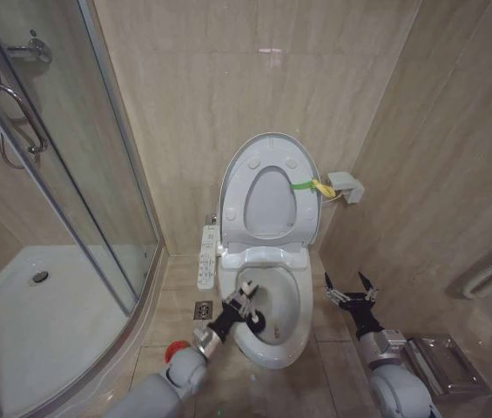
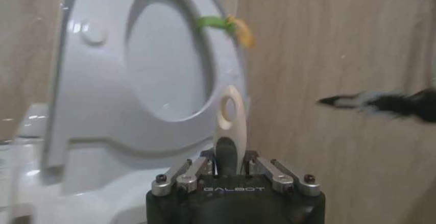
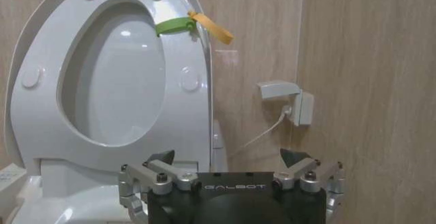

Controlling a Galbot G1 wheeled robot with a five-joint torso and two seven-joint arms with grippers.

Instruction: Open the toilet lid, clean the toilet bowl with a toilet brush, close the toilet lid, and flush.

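The beige tiled floor [image 1: 333, 370] carries almost everything here. The toilet bowl [image 1: 291, 341] stands on it against the back wall, with its narrow white button panel [image 1: 206, 257] along the robot's left side. Just left of the bowl's base a small square metal floor drain [image 1: 203, 309] is set into the tiles. Nearer the robot, a small red cup holder [image 1: 174, 351] sits on the floor beside the curved sill of the shower enclosure [image 1: 138, 329]. On the right, a shiny metal box-like thing [image 1: 441, 366] is mounted on the side wall.
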